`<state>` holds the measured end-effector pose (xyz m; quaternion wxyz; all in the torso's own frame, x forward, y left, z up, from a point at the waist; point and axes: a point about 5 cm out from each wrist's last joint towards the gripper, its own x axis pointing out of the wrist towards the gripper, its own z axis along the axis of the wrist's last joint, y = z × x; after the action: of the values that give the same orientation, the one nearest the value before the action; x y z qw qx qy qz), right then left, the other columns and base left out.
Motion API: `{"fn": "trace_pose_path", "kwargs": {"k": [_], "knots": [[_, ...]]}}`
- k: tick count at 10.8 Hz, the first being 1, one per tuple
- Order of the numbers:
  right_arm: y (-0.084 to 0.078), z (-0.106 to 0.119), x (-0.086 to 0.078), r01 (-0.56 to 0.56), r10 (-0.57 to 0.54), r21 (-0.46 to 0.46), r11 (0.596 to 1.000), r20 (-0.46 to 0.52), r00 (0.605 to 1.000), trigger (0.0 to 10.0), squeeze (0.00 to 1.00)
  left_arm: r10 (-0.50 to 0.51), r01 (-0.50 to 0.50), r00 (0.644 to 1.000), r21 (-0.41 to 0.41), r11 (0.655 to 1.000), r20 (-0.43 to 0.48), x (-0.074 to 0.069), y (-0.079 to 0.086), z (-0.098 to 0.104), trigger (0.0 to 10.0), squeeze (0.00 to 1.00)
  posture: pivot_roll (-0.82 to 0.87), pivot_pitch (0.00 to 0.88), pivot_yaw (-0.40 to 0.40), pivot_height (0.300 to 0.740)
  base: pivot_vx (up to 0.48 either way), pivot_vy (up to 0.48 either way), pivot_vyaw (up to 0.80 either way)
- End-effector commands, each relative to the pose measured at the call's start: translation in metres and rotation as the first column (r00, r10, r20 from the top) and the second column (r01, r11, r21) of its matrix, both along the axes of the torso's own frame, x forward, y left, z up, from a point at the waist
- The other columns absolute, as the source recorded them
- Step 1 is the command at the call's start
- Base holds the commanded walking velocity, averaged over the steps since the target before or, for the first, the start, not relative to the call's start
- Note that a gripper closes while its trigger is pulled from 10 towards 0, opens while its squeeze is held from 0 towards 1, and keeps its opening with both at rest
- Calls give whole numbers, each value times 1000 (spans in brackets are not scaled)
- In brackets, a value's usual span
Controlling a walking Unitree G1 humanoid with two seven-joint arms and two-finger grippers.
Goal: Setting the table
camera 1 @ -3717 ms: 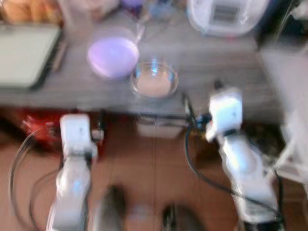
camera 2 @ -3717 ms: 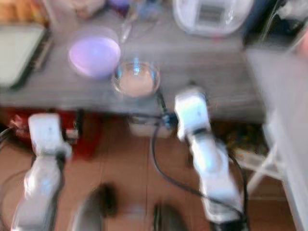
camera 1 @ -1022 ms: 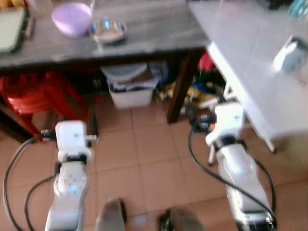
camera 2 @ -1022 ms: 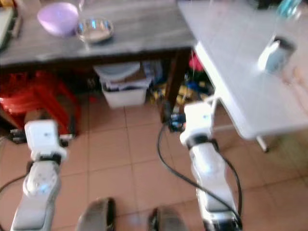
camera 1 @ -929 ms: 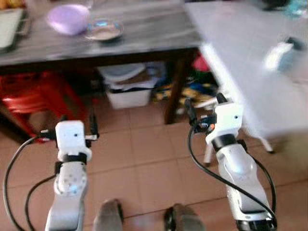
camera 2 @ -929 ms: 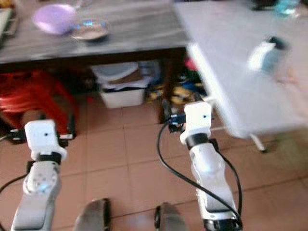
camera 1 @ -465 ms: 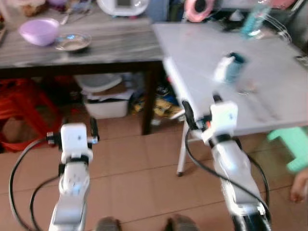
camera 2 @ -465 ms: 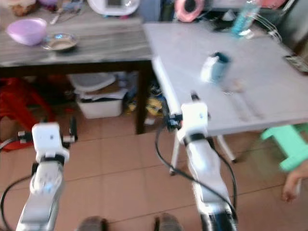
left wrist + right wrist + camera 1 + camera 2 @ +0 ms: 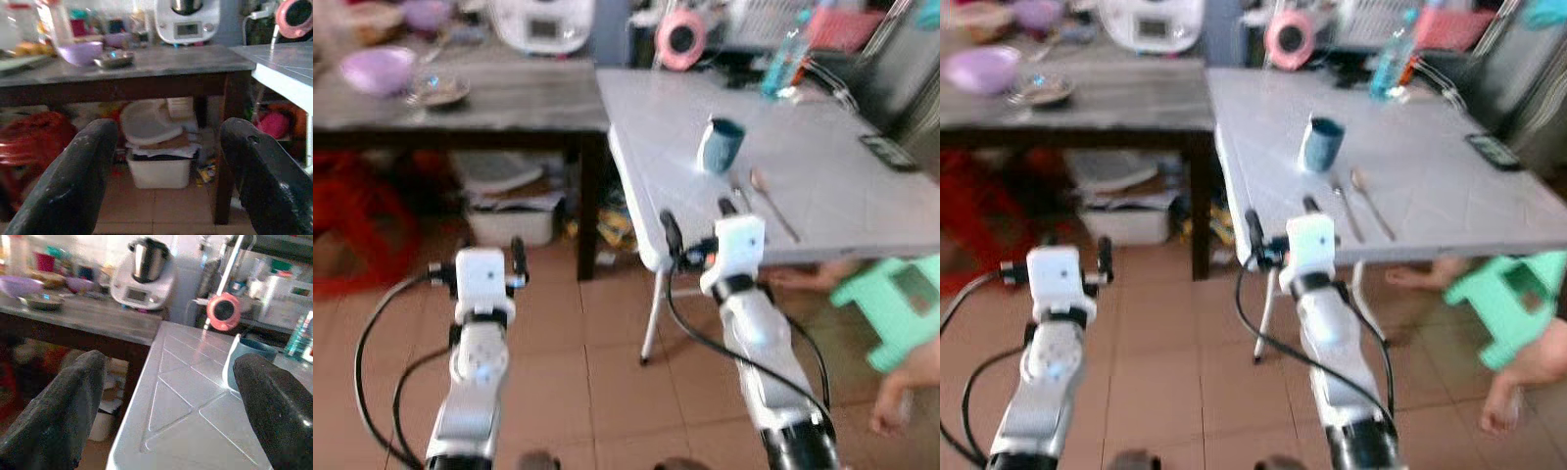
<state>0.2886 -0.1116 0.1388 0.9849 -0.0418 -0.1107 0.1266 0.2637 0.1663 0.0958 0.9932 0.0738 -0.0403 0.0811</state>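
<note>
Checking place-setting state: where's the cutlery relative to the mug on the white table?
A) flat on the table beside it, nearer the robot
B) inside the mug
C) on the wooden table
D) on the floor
A: a spoon and another utensil lie flat on the white table, just past the mug toward the robot.

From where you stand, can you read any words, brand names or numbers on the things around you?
None can be read.
Kitchen machine: its front display panel is blurred.
Water bottle: its label is blurred.
Teal mug: no lettering to be made out.
Pink round object: no marking to be made out.
</note>
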Motion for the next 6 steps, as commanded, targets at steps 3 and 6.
{"fn": "trace_pose_path", "kwargs": {"k": [3,6], "knots": [[-11,4,9,45,-44,-17,999,27,999,10000,0,0,0,1000,11,1000,28,5,0,8,10000,0,35,55,-7,740,0,-279,215],[-6,7,10,42,-42,-6,999,40,998,10000,0,-19,19,998,-8,1000,63,8,-6,20,10000,0,23,88,-4,740,0,0,0]]}}
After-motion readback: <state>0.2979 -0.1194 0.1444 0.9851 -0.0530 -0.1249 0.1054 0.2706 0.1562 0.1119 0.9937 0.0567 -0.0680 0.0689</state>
